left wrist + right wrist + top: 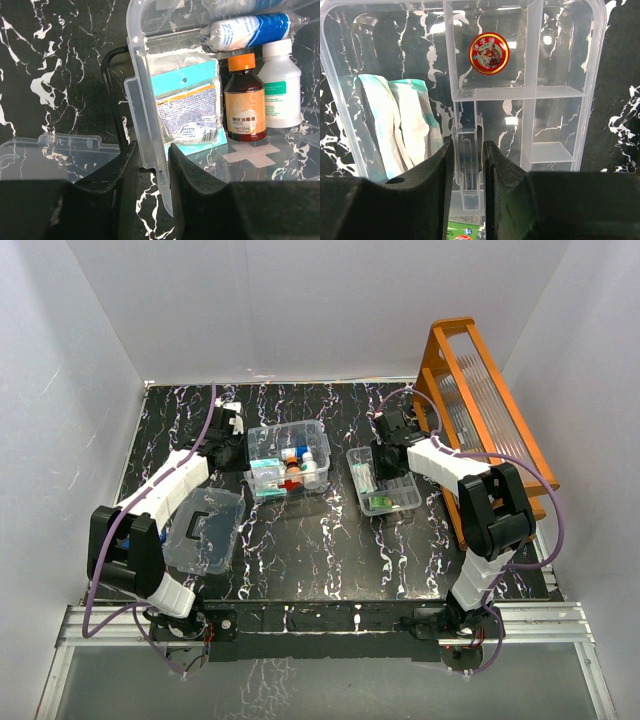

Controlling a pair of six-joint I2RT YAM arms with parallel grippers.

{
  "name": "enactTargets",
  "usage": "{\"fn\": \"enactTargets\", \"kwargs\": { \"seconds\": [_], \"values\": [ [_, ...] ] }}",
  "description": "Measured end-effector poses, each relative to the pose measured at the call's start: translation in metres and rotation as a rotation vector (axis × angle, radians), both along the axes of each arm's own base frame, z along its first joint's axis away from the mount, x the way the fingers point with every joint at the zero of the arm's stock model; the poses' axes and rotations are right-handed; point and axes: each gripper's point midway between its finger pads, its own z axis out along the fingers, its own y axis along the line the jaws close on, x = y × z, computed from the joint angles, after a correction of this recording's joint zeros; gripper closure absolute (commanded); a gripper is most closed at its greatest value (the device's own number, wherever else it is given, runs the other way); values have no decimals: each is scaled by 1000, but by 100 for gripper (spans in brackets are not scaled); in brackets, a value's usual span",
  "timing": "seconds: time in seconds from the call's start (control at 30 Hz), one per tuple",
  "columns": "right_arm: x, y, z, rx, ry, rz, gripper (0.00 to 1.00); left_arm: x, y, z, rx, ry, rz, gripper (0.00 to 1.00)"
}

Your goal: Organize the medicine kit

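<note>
The medicine kit's clear box [280, 430] sits mid-table with a red cross [291, 483] on its front. Inside stand a blue packet [187, 112], a brown bottle [244, 107] and a white bottle [280, 90]. My left gripper [232, 435] [152, 147] is shut on the box's left wall [145, 125]. To the right lies the clear divided tray [412, 495] [597, 75], holding a red round tin [490, 53] and white packets [400, 125]. My right gripper [390, 445] [468, 145] is shut on the tray's upright centre handle [468, 165]. The clear lid [205, 530] [45, 157] with its black handle lies flat at the near left.
A tall orange rack [485, 410] with ribbed clear panels stands along the right edge, just behind my right arm. White walls close in the table on three sides. A green packet [465, 232] lies in the tray's near compartment.
</note>
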Motion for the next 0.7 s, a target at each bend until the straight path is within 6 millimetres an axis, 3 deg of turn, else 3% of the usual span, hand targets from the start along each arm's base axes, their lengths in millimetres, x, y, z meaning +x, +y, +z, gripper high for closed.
{"fn": "enactTargets", "kwargs": {
  "seconds": [0.7],
  "values": [
    [-18,-6,92,51,-100,-58,91,-3,-32,0,-39,-12,-339,81]
  ]
}}
